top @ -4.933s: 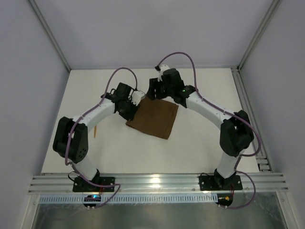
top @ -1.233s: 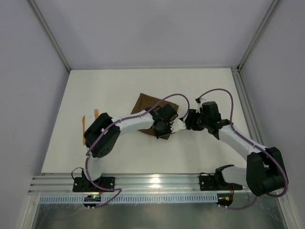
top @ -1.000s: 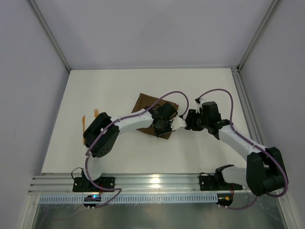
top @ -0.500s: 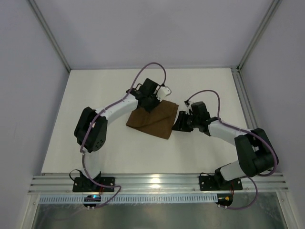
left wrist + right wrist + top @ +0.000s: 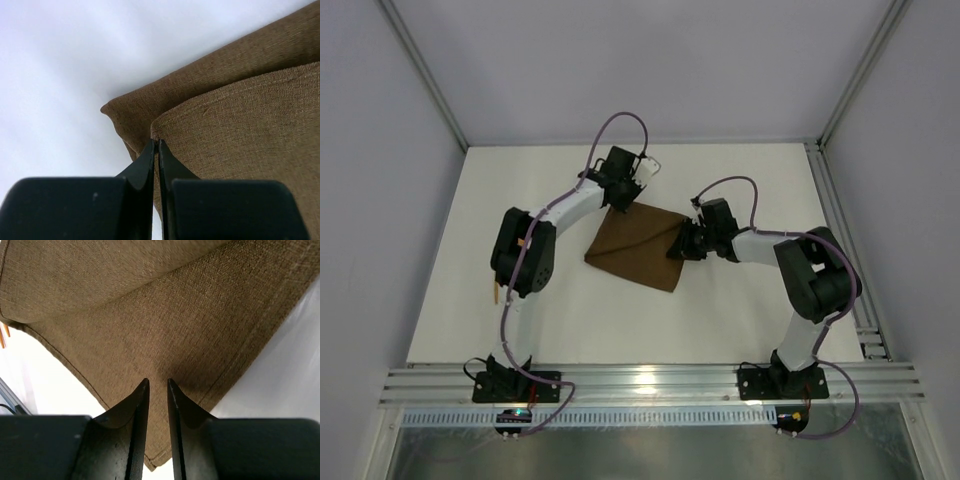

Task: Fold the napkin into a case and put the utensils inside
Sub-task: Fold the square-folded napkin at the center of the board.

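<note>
Left end effector [image 5: 156, 143] pinches napkin [image 5: 240, 110] corner; right end effector [image 5: 158, 381] barely parted

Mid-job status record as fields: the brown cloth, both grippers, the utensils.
cloth: dark brown cloth napkin flat on the white table, one layer folded over another
left gripper: shut on the top layer's corner, far side
right gripper: jaws narrowly apart, tips on the cloth near its right corner
utensils: two thin orange-tan utensils visible beside the left arm, apart from the napkin
case: not yet formed

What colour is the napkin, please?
Plain dark brown napkin, woven texture; clearest in the right wrist view.
</note>
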### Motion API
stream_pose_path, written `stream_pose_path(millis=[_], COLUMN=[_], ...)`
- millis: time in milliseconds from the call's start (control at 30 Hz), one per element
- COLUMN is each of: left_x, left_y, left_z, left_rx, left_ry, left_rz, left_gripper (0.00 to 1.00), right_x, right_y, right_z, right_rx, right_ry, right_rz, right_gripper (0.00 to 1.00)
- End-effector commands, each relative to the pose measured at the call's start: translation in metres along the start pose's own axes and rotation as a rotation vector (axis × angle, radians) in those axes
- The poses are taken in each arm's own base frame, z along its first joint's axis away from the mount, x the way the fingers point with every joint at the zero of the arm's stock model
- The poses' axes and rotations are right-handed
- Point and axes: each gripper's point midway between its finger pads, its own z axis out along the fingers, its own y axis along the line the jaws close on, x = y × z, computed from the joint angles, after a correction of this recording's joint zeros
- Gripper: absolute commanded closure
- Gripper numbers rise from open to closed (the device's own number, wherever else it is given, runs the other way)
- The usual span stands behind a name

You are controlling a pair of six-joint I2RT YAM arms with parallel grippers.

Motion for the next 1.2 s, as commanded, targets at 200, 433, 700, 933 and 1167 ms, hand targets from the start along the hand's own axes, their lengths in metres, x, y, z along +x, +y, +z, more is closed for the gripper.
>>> stream_pose_path(millis=[200,433,700,933,1167], left_x=[-0.008,-0.011,-0.009,0.016,0.014], left_y=[0.034,0.053,0.054,0.041,0.044], left_z=[0.019,0.023,0.036,0.047,0.033], left_rx=[-0.087,-0.158,-0.141,-0.111,-0.124], left_ry=[-0.039,-0.05,-0.037,0.018,0.02], left_rz=[-0.039,-0.103,-0.113,-0.128,-0.163], left_gripper=[1.0,1.0,1.0,0.99,0.72], right_x=[-0.019,-0.009,-0.006,-0.054,-0.113], right_y=[0.007,-0.001,0.0,0.041,0.048], right_z=[0.008,0.011,0.009,-0.017,-0.01], right_rx=[0.008,0.03,0.03,-0.019,0.012], right_ry=[-0.043,-0.014,-0.01,-0.115,-0.164], right_rz=[-0.01,0.002,-0.005,-0.152,-0.142], right_gripper=[0.76,0.76,0.76,0.75,0.75])
